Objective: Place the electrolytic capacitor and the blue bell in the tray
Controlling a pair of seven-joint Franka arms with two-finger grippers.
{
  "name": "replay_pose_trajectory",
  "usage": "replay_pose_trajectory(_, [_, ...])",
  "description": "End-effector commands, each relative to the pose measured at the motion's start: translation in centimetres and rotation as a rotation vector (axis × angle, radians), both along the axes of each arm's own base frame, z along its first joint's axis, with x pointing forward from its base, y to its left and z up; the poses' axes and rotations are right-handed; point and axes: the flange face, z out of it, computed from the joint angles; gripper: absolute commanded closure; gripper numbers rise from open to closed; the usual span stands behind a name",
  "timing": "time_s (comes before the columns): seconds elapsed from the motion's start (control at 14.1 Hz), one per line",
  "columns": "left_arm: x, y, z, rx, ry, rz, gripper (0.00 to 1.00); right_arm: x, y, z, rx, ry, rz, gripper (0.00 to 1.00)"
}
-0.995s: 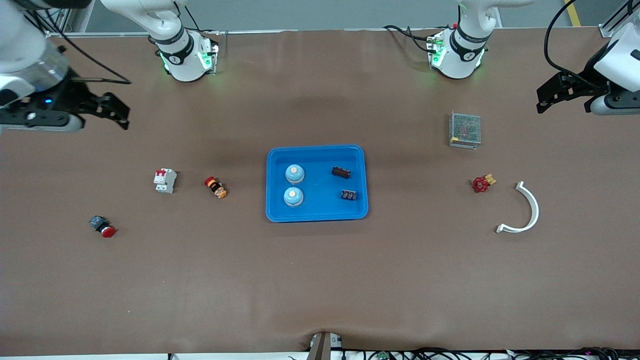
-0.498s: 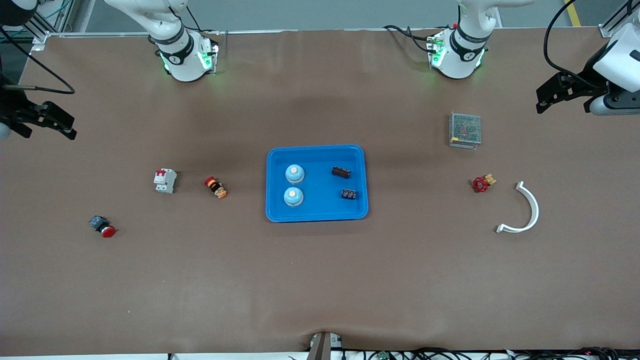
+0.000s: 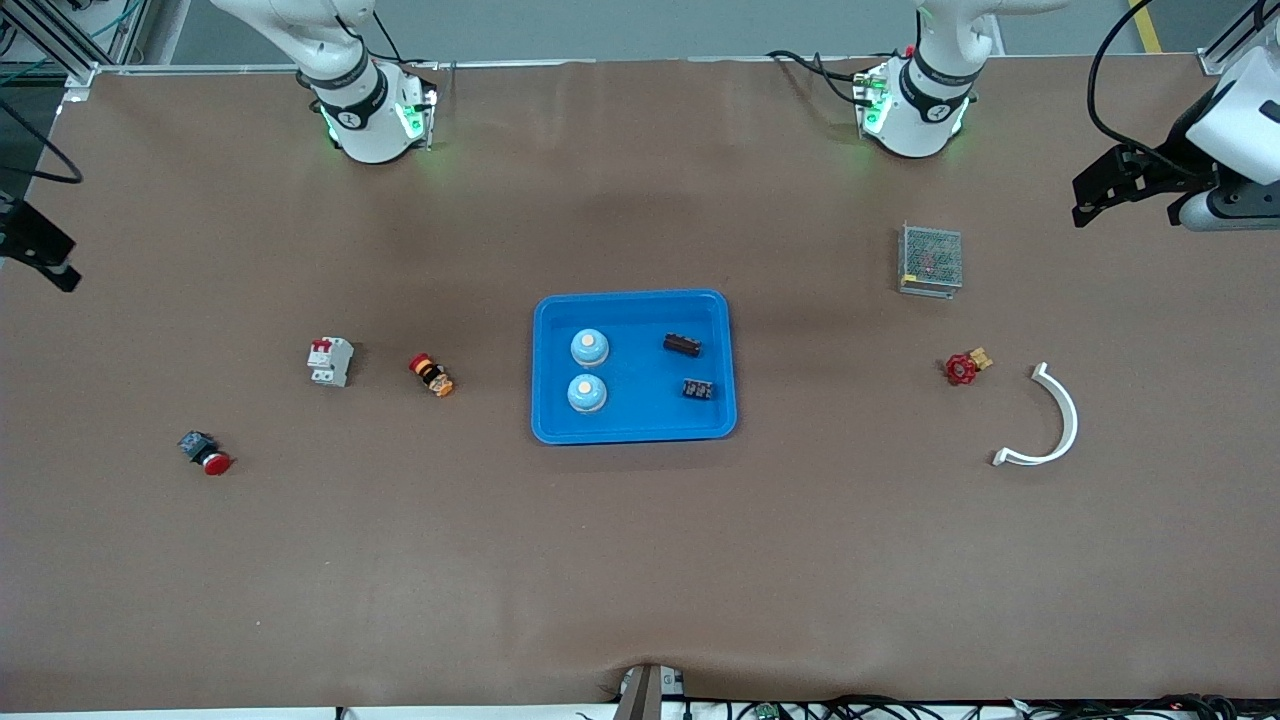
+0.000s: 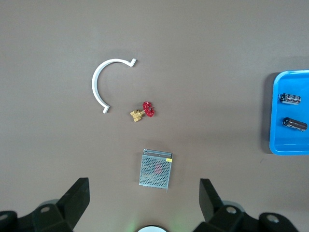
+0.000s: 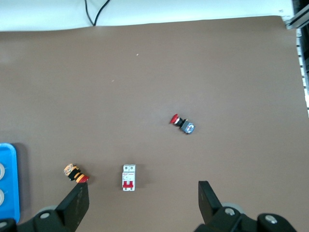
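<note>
On the bench (image 3: pixel 640 560), at its middle, sits the tray (image 3: pixel 633 431), the largest item present. It holds two blue bells (image 3: pixel 589 348), one nearer the front camera than the other, and two dark electrolytic capacitors (image 3: pixel 682 345) toward the left arm's end of the tray. Both named item types lie inside the rim, none touching another. Judgement: the placing step appears complete and no like item remains outside the tray. At the left arm's end stand a metal mesh box (image 3: pixel 930 260), a white curved bracket (image 3: pixel 1050 420) and a small red valve (image 3: pixel 963 368). At the right arm's end lie a white breaker (image 3: pixel 329 361), a yellow-and-red button (image 3: pixel 431 375) and a red-capped push button (image 3: pixel 205 454). The left pincer (image 4: pixel 145 198) hangs over the bench edge, jaws wide and empty. The right pincer (image 5: pixel 142 200) does likewise at its own end, barely within the front view. Next move, if any: park both arms; further picking seems unnecessary.
</note>
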Motion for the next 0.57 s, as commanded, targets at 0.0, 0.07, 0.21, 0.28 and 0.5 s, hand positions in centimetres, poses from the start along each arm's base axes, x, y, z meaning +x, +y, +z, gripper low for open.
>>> replay_pose_trajectory(0.0, [0.0,0.3,0.0,-0.002,0.008,-0.008,0.00,0.6,-0.4,0.4,0.016,0.001,-0.011,0.00])
replay_pose_trajectory(0.07, [0.0,0.3,0.0,-0.003,0.008,-0.008,0.00,0.6,-0.3,0.4,0.016,0.000,-0.011,0.00])
replay_pose_trajectory(0.21, [0.1,0.4,-0.1,0.011,0.008,-0.008,0.00,0.7,0.5,0.5,0.017,-0.005,0.005,0.00])
replay_pose_trajectory(0.28, [0.1,0.4,-0.1,0.013,0.008,-0.008,0.00,0.6,0.7,0.5,0.017,0.000,0.004,0.00])
replay_pose_trajectory(0.5, [0.1,0.6,-0.1,0.013,0.008,-0.005,0.00,0.4,0.8,0.9,0.018,-0.007,0.006,0.00])
